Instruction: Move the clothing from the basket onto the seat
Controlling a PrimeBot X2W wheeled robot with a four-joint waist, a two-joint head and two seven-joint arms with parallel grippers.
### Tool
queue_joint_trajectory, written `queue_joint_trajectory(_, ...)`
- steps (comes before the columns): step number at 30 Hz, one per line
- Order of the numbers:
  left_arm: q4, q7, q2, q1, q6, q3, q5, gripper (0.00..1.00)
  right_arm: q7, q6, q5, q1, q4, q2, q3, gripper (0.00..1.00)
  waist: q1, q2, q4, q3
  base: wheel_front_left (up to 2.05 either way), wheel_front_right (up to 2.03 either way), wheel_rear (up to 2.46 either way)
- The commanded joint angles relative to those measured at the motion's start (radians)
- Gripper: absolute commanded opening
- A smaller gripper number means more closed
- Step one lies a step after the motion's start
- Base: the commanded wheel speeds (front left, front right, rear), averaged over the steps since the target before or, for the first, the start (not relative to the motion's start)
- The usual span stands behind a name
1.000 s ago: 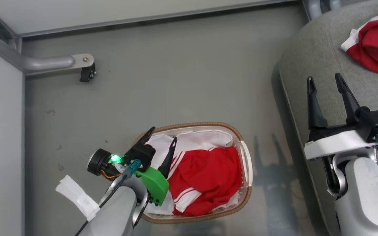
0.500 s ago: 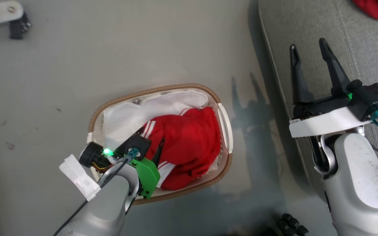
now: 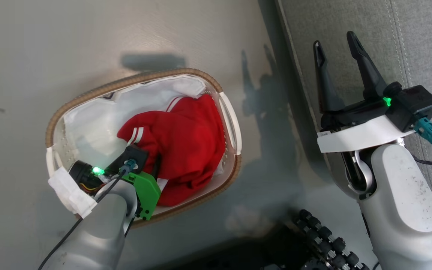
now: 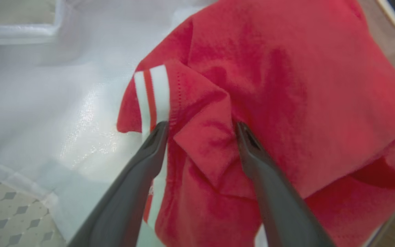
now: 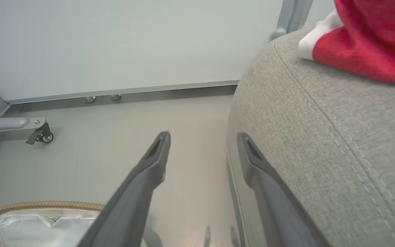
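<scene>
The basket [image 3: 141, 78], white with a brown woven rim, stands on the floor left of the seat [image 3: 418, 45]. Red clothing [image 3: 186, 138] with white stripes lies bunched in its right half on the white liner [image 3: 88, 123]. My left arm [image 3: 103, 210] reaches down into the basket. In the left wrist view my left gripper [image 4: 201, 127] is open, its two fingers pressed into the red clothing [image 4: 286, 85] on either side of a raised fold. My right gripper [image 3: 334, 39] is open and holds nothing, over the seat's left edge. Another red and white garment [image 5: 372, 44] lies on the seat [image 5: 321, 137].
Grey floor [image 3: 51, 45] surrounds the basket. Black rollers of my base [image 3: 324, 240] sit at the bottom, between basket and seat. A metal leg with a caster [image 5: 39, 133] stands by the pale wall [image 5: 132, 41] beyond the basket rim [image 5: 39, 206].
The head camera has tipped down and toward the basket, shifting the whole picture. My left gripper has sunk deeper into the basket, onto the red clothing. Both grippers stay open.
</scene>
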Motion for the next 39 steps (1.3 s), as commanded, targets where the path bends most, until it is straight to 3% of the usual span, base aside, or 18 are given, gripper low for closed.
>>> queue_joint_trajectory(1,0.016,0.001,0.006,-0.021,-0.005,0.001,-0.014,0.98,-0.002,-0.001,0.009,-0.012,0.002,-0.001,0.004,1.0,-0.0002,-0.0001,-0.031,0.029,0.0,0.0,0.0)
queue_joint_trajectory(2,0.028,0.001,0.004,-0.023,-0.008,-0.004,-0.012,0.92,-0.002,-0.001,0.01,-0.014,0.003,-0.001,0.007,1.0,-0.0002,-0.0001,-0.033,0.03,0.0,0.0,0.0)
queue_joint_trajectory(3,0.037,0.001,0.003,-0.026,-0.009,-0.008,-0.013,0.63,-0.002,-0.001,0.01,-0.015,0.004,-0.001,0.008,1.0,-0.0002,-0.0001,-0.034,0.03,0.0,0.0,0.0)
queue_joint_trajectory(4,0.044,0.001,0.002,-0.03,-0.012,-0.011,-0.015,0.41,-0.002,-0.001,0.009,-0.016,0.005,-0.002,0.01,1.0,-0.0002,-0.0001,-0.036,0.029,0.0,0.0,0.0)
queue_joint_trajectory(5,0.048,0.001,0.001,-0.032,-0.014,-0.014,-0.017,0.27,-0.002,-0.001,0.009,-0.017,0.005,-0.001,0.011,1.0,-0.0002,-0.0001,-0.036,0.029,0.0,0.0,0.0)
queue_joint_trajectory(6,0.052,0.001,0.0,-0.032,-0.015,-0.016,-0.019,0.04,-0.002,-0.001,0.008,-0.016,0.006,-0.002,0.012,1.0,-0.0002,-0.0001,-0.036,0.027,0.0,0.0,0.0)
queue_joint_trajectory(7,0.055,0.001,-0.001,-0.032,-0.015,-0.017,-0.021,0.0,-0.002,-0.001,0.006,-0.015,0.007,-0.002,0.012,1.0,-0.0002,-0.0001,-0.035,0.025,0.0,0.0,0.0)
queue_joint_trajectory(20,0.011,0.001,-0.015,0.02,-0.022,-0.036,-0.057,0.0,-0.002,-0.001,-0.041,0.018,0.045,-0.002,-0.001,1.0,-0.0002,-0.0001,0.025,-0.088,0.0,0.0,0.0)
queue_joint_trajectory(32,-0.255,0.001,-0.019,0.119,-0.026,-0.022,-0.081,0.0,-0.002,-0.001,-0.105,0.097,0.091,-0.003,-0.052,1.0,-0.0002,-0.0001,0.128,-0.308,0.0,0.0,0.0)
queue_joint_trajectory(39,-0.413,0.0,0.013,0.158,-0.025,-0.046,-0.051,0.0,-0.002,-0.001,-0.13,0.164,0.116,-0.002,-0.088,1.0,-0.0002,-0.0001,0.181,-0.448,0.0,0.0,0.0)
